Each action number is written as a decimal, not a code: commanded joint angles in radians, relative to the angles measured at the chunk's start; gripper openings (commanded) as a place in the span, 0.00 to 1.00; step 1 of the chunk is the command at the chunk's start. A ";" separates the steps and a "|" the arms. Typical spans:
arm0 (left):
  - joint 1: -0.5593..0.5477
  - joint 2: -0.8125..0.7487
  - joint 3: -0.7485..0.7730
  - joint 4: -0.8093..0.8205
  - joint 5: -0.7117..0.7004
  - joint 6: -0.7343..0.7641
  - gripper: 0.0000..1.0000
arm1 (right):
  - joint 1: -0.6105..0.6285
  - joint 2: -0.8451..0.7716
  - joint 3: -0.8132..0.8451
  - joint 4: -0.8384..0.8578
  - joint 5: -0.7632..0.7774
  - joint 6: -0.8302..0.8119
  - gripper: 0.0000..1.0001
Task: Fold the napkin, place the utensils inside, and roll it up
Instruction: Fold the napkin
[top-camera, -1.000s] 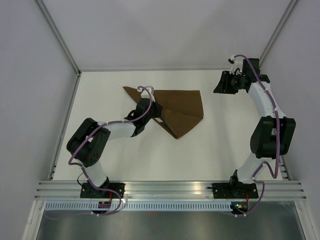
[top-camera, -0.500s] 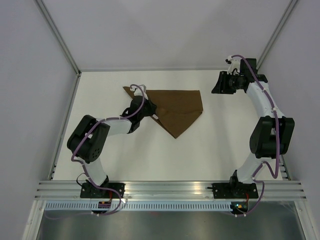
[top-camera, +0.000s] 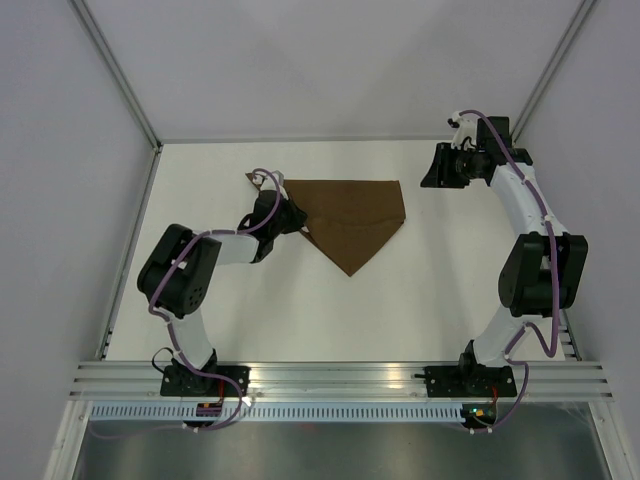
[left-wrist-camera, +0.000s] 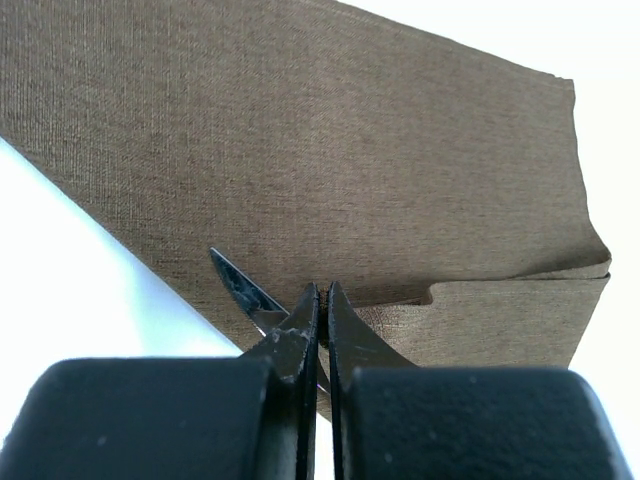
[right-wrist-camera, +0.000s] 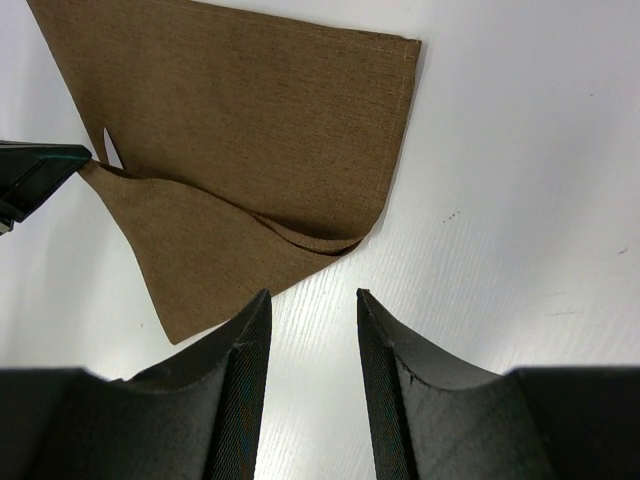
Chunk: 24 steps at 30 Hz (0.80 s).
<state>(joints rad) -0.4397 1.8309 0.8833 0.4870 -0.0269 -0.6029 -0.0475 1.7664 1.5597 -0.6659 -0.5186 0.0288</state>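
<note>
The dark brown napkin (top-camera: 355, 215) lies folded on the white table, roughly a triangle with its point toward the near side. My left gripper (top-camera: 291, 216) sits at the napkin's left edge, shut on a corner of the upper layer (left-wrist-camera: 322, 298). That pinched flap (right-wrist-camera: 190, 240) runs across the lower part of the cloth to a raised fold at its right side. My right gripper (top-camera: 437, 170) hovers open above bare table to the right of the napkin, and nothing is between its fingers (right-wrist-camera: 313, 295). The utensils are hidden or out of view.
White walls close in the table on the left, far and right sides. Aluminium rails (top-camera: 340, 378) carrying both arm bases run along the near edge. Bare table (top-camera: 400, 300) lies between the napkin and the rails.
My left gripper has moved left and away from the arm bases with the napkin corner in it, and the cloth now lies flatter. The right arm has barely shifted.
</note>
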 joint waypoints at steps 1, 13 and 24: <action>0.015 0.019 0.039 0.033 0.050 -0.051 0.02 | 0.008 0.007 0.007 0.005 0.008 -0.010 0.45; 0.033 0.051 0.086 0.004 0.055 -0.057 0.02 | 0.015 0.008 0.005 0.005 0.012 -0.017 0.45; 0.071 0.076 0.112 -0.021 0.071 -0.066 0.26 | 0.021 0.010 0.005 -0.001 0.015 -0.021 0.45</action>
<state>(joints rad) -0.3805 1.9053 0.9607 0.4572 0.0307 -0.6350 -0.0341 1.7668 1.5597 -0.6674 -0.5171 0.0181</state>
